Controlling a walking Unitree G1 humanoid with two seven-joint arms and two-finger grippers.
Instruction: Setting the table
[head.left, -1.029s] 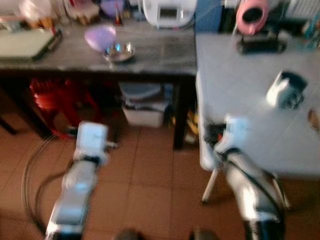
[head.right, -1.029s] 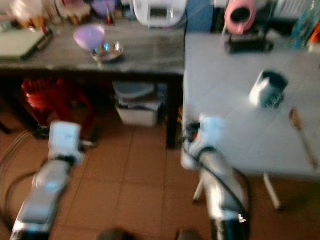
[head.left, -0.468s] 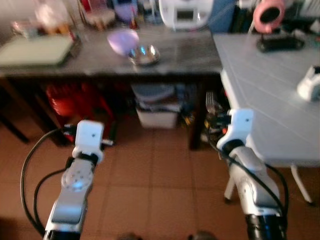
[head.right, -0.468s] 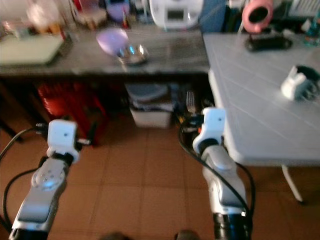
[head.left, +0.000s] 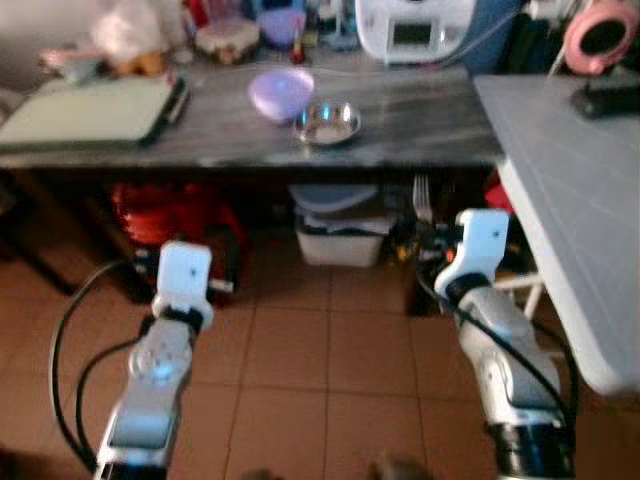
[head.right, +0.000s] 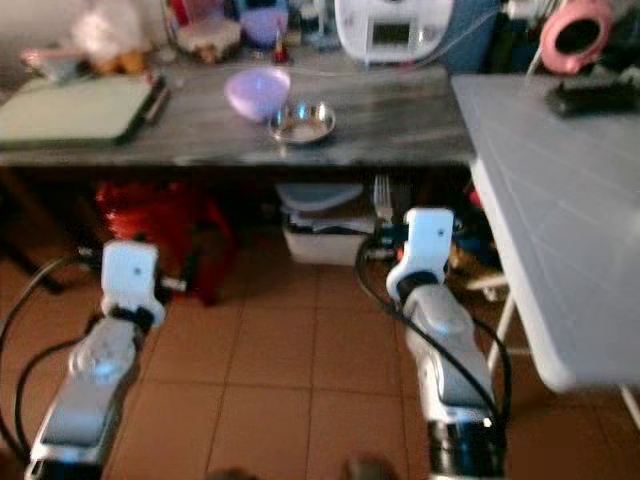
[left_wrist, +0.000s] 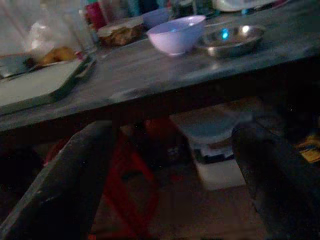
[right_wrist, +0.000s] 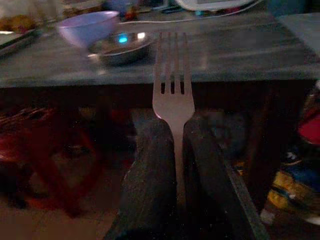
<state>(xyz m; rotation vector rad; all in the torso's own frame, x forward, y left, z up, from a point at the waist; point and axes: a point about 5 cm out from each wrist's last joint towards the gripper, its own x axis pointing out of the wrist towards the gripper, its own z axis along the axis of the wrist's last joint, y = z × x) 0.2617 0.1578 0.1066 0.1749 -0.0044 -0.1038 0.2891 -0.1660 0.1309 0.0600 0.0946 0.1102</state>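
right gripper (right_wrist: 175, 150): fingers pinched on the handle of a metal fork (right_wrist: 173, 90), tines up and pointing ahead. Held out in front, short of the dark counter's (head.left: 400, 140) front edge, over the tiled floor (head.left: 290, 350). Looks like a carry grip, tines kept away from the body.
left gripper (left_wrist: 170, 165): fingers spread wide, nothing between them. Also low in front of the counter, aimed at its edge. Probably free for the next item.
under counter: red stool (head.left: 170, 215) on the robot's left, white storage box (head.left: 345, 225) in the middle, both back in the shade.
on counter: steel bowl (head.left: 327, 122) near the front edge, lilac bowl (head.left: 281, 92) touching or just beside it on its left. Green tray (head.left: 85, 108) further left. Both bowls are likely table items.
counter back: white appliance (head.left: 415, 25), jars and clutter along the wall, too blurred to name.
white table (head.left: 570, 200): butts the counter's right end, by the right arm. Pink ring-shaped thing (head.left: 600, 30) on a dark base at its far end.
obstacle: table corner close to the right arm, my guess is it needs clearance when swinging the fork over. Black cable (head.left: 70, 330) loops in the air beside the left arm, attached to it.
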